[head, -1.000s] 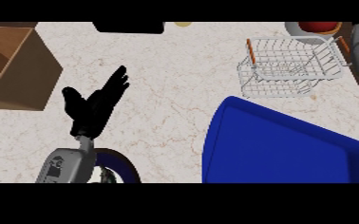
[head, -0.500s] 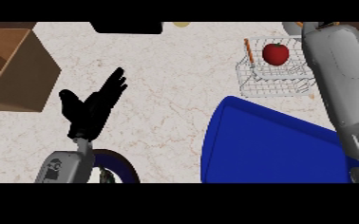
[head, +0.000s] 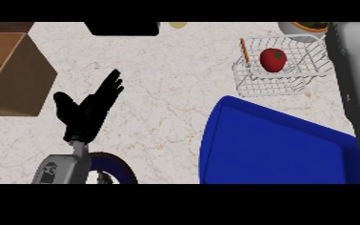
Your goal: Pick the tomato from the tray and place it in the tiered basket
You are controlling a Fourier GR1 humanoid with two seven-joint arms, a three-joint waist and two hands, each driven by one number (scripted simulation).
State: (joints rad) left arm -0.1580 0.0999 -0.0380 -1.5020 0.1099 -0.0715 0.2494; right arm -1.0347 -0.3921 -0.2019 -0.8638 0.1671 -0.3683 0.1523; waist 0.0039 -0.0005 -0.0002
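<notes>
The black left hand (head: 88, 110) is spread wide, with its fingers straight and fanned up toward the counter's far right and its thumb held out to the left. It holds nothing and nothing lies under its fingers but the bare pale marbled counter (head: 175, 76). Whether the palm touches that surface cannot be told. Its grey left forearm (head: 62, 168) rises from the counter's near edge at the left, and the hand tilts to the right above it. The grey right forearm (head: 346, 64) runs along the counter's right edge, just beside the white wire tiered basket (head: 267, 88). The right hand itself is out of sight, so its fingers cannot be judged. The round red tomato (head: 273, 59) with a green stem spot lies inside the basket, toward the far right corner of the counter. It is well apart from the left hand, far off to that hand's right and beyond it. The large blue plastic tray (head: 281, 148) fills the near right corner, just in front of the basket. A brown wooden box (head: 21, 74) sits at the left edge, and a flat black object (head: 123, 28) sits at the far edge.
</notes>
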